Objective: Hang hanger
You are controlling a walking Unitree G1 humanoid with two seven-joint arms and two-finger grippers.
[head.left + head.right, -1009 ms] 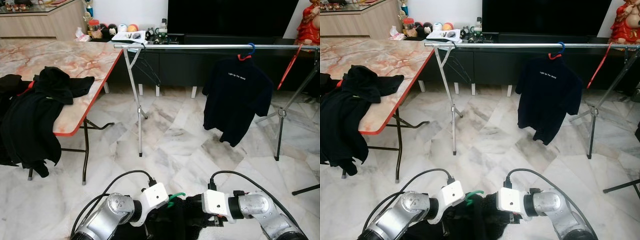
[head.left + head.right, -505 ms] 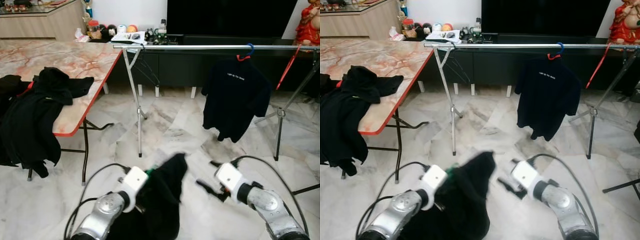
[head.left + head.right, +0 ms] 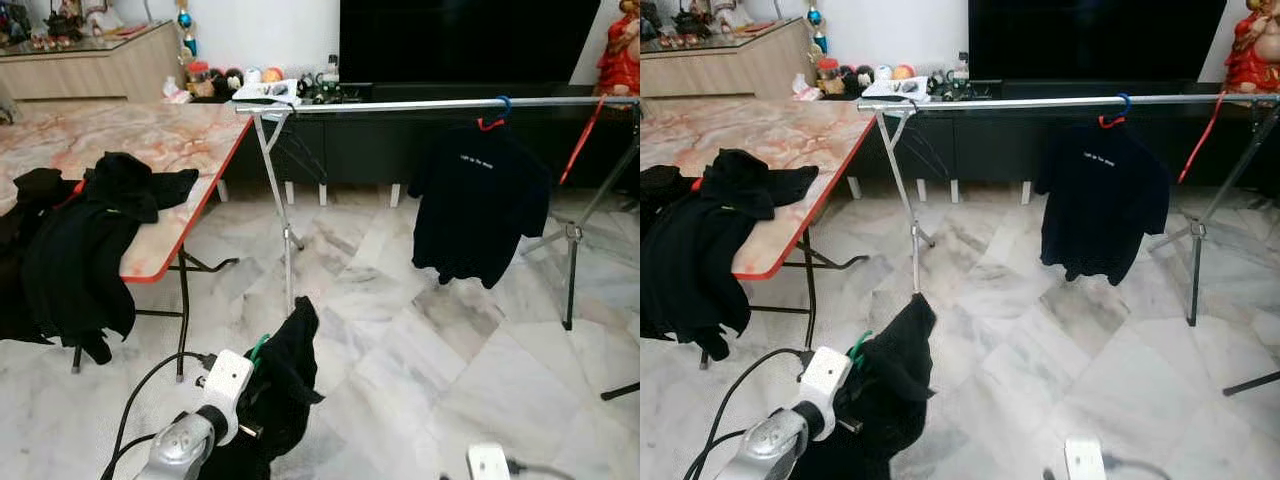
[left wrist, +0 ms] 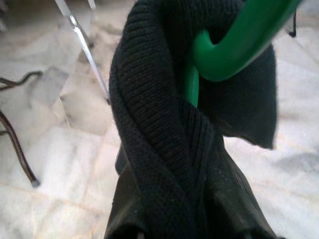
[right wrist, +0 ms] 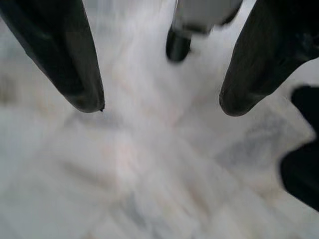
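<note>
Not hung yet. Left gripper (image 3: pixel 262 372) shut tight on green hanger (image 4: pixel 234 40) with black top (image 3: pixel 285 385), far below rail (image 3: pixel 420 103). Right gripper (image 5: pixel 159 107) wide open, empty.

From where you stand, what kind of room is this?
Probably a home living room used for drying laundry: a metal clothes rail with a black T-shirt hanging on it, a large dark TV over a low cabinet, and a marble-top table piled with dark clothes.
</note>
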